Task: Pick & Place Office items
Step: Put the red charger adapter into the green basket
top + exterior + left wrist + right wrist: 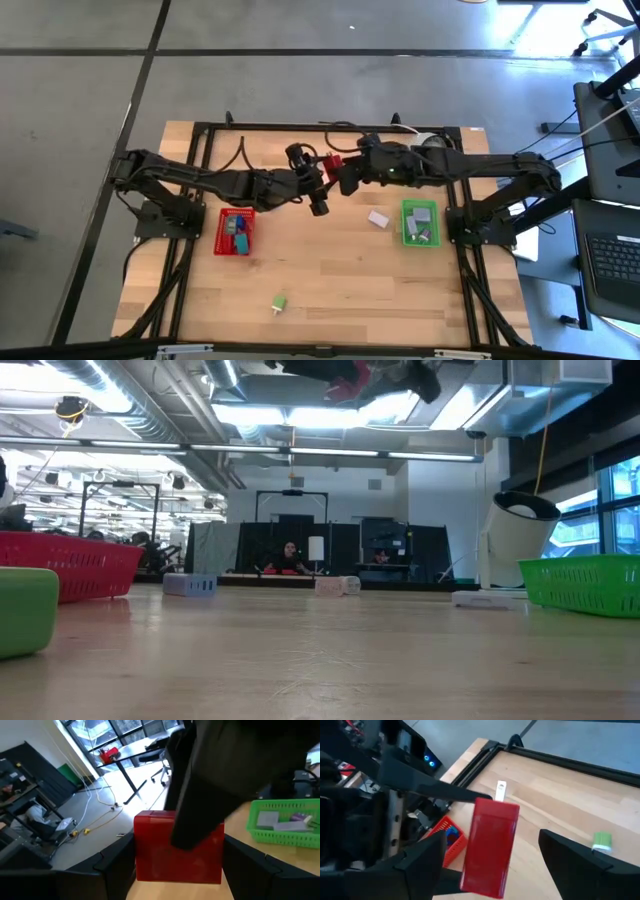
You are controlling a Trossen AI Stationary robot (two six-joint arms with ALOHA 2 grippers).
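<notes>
A: From above, we see both arms meeting over the back middle of the table (330,290). A red block (333,163) sits between the left gripper (318,192) and the right gripper (347,178). Around them lie a red tray (222,232) on the left, a green tray (407,222) on the right, a pale piece (378,218) just beside the green tray and a green piece (279,302) near the front, well apart.

B: From table height, we see the red block (348,382) high up among dark arm parts. Whose jaws clasp it, we cannot tell here. The red tray (70,565) and green tray (585,580) flank the table; a lavender piece (189,585) and a pink piece (335,585) rest far back.

A: In the left wrist view, the block (177,852) stands between our left fingers (115,862), jaws wide, and the other arm's dark finger covers its upper part.

B: In the right wrist view, the block (490,847) is long and slim, its long axis running up and down the picture, tilted slightly. The right jaws stand wide, around its near end; a left finger (445,792) touches the far end.
</notes>
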